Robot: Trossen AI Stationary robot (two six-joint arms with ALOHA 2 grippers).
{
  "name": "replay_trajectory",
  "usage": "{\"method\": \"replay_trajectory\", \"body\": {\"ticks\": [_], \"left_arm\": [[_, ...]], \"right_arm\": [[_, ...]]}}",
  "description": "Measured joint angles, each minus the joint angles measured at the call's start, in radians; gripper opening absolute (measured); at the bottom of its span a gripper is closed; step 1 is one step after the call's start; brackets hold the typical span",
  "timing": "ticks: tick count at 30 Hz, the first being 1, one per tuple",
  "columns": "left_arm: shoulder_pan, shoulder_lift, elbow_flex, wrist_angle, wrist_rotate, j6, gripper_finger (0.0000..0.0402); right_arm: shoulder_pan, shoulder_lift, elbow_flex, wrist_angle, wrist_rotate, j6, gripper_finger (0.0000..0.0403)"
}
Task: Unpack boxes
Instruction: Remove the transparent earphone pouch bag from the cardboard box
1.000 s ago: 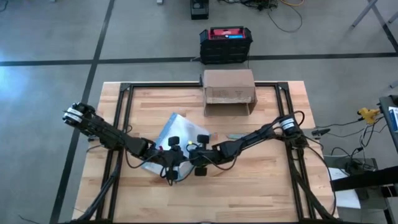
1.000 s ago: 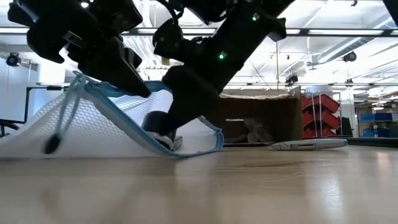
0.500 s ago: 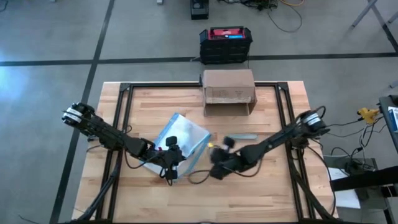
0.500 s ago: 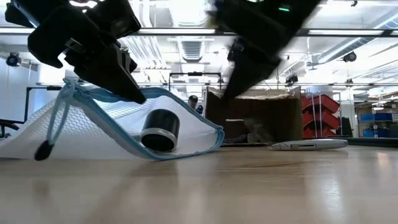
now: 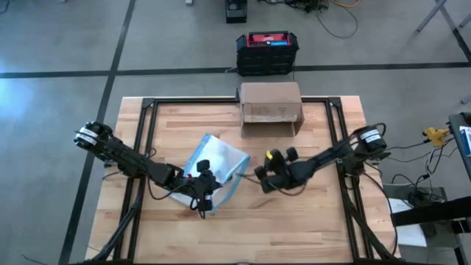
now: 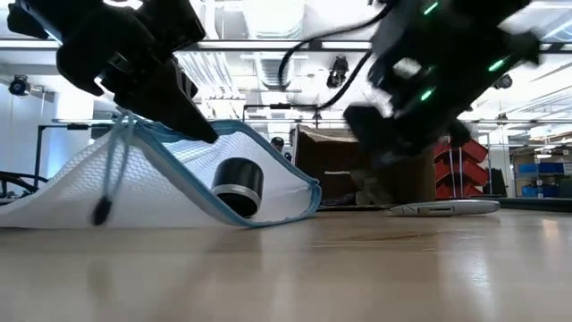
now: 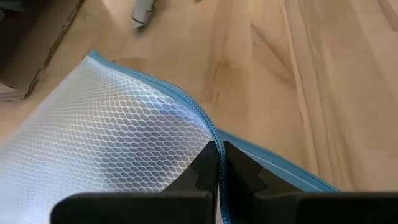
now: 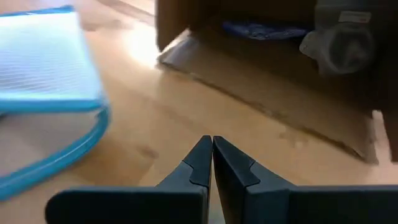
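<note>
While the left gripper [image 7: 217, 163] stays out of the count by pinching the blue zipper edge of the mesh pouch [image 5: 213, 163], the right gripper [image 8: 212, 155] hangs with its fingers pressed together on nothing. Ahead of its fingertips, a short way off, lies the cardboard box [image 5: 270, 102], open side facing it.

Free: you have bare table [image 5: 309, 221] along the near edge | Blocked: box [image 5: 270, 103] at far edge, mesh pouch [image 5: 213, 163] left of centre, both arms mid-table.

Lab or workshop: grey taped concrete floor [image 5: 169, 44], loose cables [image 5: 335, 18], ceiling pipes [image 6: 223, 67], storage bins [image 6: 460, 165].
</note>
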State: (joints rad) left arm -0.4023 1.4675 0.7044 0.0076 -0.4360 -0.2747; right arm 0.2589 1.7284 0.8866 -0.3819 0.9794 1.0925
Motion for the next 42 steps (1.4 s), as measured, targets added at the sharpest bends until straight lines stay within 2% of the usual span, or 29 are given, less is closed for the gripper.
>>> {"method": "replay_trajectory", "body": {"ticks": [5,10,14,19,22,28,33,37,42], "left_arm": [[0.000,0.000,0.000,0.000,-0.001,0.000,0.0000],[0.000,0.000,0.000,0.000,-0.001,0.001,0.0000],[0.000,0.001,0.000,-0.002,-0.001,0.004,0.0000],[0.000,0.001,0.000,-0.002,-0.001,0.010,0.0000],[0.000,0.001,0.000,-0.001,-0.001,0.012,0.0000],[0.001,0.001,0.000,0.000,-0.002,0.023,0.0000],[0.000,0.001,0.000,-0.010,-0.001,0.020,0.0000],[-0.012,-0.026,0.000,-0.089,0.011,-0.042,0.0000],[-0.038,-0.077,0.000,-0.218,0.016,-0.146,0.0000]], "right_arm": [[-0.145,0.075,-0.005,0.211,-0.009,-0.134,0.0000],[-0.268,0.141,-0.007,0.264,-0.042,-0.156,0.0000],[-0.301,0.148,-0.007,0.268,-0.010,-0.173,0.0000],[-0.312,0.134,-0.007,0.291,0.102,-0.274,0.0000],[-0.329,0.134,-0.007,0.297,0.131,-0.258,0.0000],[-0.383,0.208,-0.009,0.406,0.077,-0.184,0.0000],[-0.423,0.262,-0.008,0.490,-0.051,-0.174,0.0000],[-0.392,0.226,-0.008,0.389,-0.139,-0.151,0.0000],[-0.231,0.086,-0.013,0.068,-0.251,-0.031,0.0000]]}}
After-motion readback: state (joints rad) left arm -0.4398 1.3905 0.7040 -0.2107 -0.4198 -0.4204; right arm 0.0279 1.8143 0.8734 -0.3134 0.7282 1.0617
